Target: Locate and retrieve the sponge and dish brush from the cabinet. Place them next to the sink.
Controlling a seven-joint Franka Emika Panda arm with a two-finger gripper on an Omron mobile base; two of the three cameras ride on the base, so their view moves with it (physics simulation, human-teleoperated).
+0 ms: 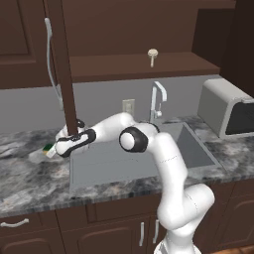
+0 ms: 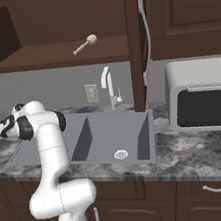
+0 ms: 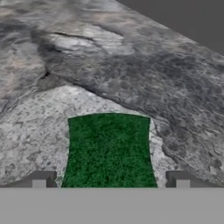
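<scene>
The sponge (image 3: 109, 148), green top up, lies flat on the grey marbled counter just left of the sink (image 1: 114, 166). My gripper (image 3: 111, 180) hangs right over it, open, with a gap between each fingertip (image 3: 41, 179) and the sponge's sides. In the left base view the sponge (image 1: 48, 148) shows at the tip of my gripper (image 1: 53, 148). The cream dish brush (image 1: 153, 54) lies on the shelf of the open cabinet (image 1: 124, 67), and is also seen in the right base view (image 2: 86, 44).
The open cabinet door (image 1: 64, 64), with its pale handle (image 1: 48, 49), hangs edge-on just above my hand. A chrome faucet (image 1: 158, 101) stands behind the sink. A white toaster oven (image 1: 228, 109) sits on the counter to the right.
</scene>
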